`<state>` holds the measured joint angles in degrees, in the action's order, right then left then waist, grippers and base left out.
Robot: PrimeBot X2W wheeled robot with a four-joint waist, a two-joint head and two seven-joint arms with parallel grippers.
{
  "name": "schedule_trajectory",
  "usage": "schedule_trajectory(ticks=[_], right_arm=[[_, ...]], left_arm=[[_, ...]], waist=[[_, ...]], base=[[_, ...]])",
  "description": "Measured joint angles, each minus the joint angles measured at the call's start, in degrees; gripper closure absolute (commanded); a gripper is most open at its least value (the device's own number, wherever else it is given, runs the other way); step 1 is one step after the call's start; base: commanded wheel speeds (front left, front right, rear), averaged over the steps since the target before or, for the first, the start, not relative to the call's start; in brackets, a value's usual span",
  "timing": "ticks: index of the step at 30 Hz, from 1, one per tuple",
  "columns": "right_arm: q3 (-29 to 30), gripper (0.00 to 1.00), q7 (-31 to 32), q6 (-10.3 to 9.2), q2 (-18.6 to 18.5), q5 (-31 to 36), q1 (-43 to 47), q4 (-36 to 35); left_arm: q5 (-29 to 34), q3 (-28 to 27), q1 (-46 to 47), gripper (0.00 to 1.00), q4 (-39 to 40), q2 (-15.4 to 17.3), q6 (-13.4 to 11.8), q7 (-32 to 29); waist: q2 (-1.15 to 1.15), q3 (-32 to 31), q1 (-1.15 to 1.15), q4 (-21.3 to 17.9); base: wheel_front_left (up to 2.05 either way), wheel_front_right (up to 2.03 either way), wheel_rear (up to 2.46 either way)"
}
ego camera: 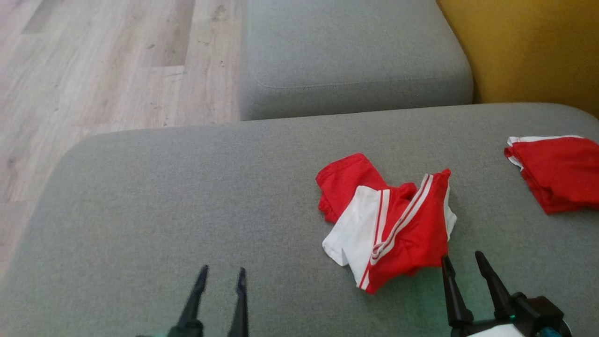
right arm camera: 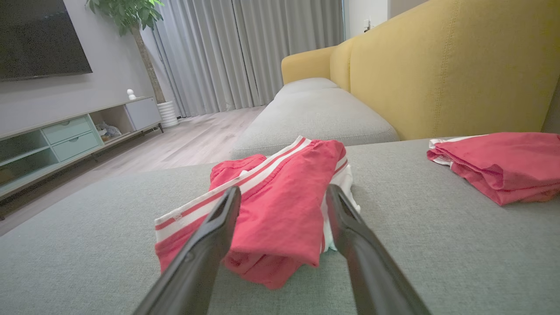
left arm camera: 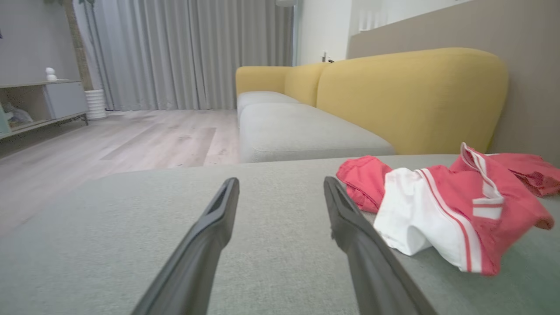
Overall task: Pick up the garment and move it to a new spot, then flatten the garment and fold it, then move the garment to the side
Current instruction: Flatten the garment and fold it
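step: pick-up not begun | crumpled garment right of middle of the cushion | my left gripper and right gripper wide, empty | next: i'd pinch its near edge with the right

The garment lies on the near seat cushion. To the garment's right, well apart on that cushion, lies a second garment; behind the garment sits another cushion, the backrest behind and to its right, the floor off to its left. The right gripper stands just before the garment's right edge, the left gripper before it and well to the left.
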<state>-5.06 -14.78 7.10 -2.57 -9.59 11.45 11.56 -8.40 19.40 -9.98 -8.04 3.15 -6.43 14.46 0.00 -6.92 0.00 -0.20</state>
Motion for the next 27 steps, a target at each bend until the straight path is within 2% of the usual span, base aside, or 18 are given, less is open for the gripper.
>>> schedule_trajectory(ticks=[5,8,11,12,18,27], right_arm=[[-0.48,0.0,0.0,0.0,-0.05,-0.12,-0.27,-0.99],[-1.3,0.0,0.0,0.0,-0.31,-0.52,-0.44,-1.35],[-1.85,0.0,0.0,0.0,-0.37,-0.52,-1.01,-1.71],[-1.85,0.0,0.0,0.0,-0.37,-0.52,-1.01,-1.71],[-4.94,0.0,0.0,0.0,-1.31,-0.7,-2.89,-2.05],[-7.33,0.0,0.0,0.0,-1.99,-1.26,-3.83,-2.63]], left_arm=[[-1.09,4.99,1.58,0.0,-2.92,0.01,4.47,0.0],[-2.77,11.01,6.66,0.0,-6.24,0.25,8.61,-0.01],[-4.46,16.13,10.92,0.0,-10.37,0.73,10.68,-0.01],[-4.46,16.13,10.92,0.0,-10.37,0.73,10.68,-0.01],[-8.55,23.97,16.47,0.0,-17.92,0.75,11.48,-0.01],[-11.82,26.18,21.11,0.0,-23.85,-0.08,6.55,-0.01]], waist=[[0.0,1.0,0.0,-1.45],[0.0,2.08,0.0,-3.61],[0.0,2.93,0.0,-5.73],[0.0,2.93,0.0,-5.73],[0.0,4.38,0.0,-10.9],[0.0,6.33,0.0,-18.72]], base=[[0.0,0.0,0.0],[0.0,0.0,0.0],[0.0,0.0,0.0],[0.0,0.0,0.0],[0.0,0.0,0.0],[0.0,0.0,0.0]])
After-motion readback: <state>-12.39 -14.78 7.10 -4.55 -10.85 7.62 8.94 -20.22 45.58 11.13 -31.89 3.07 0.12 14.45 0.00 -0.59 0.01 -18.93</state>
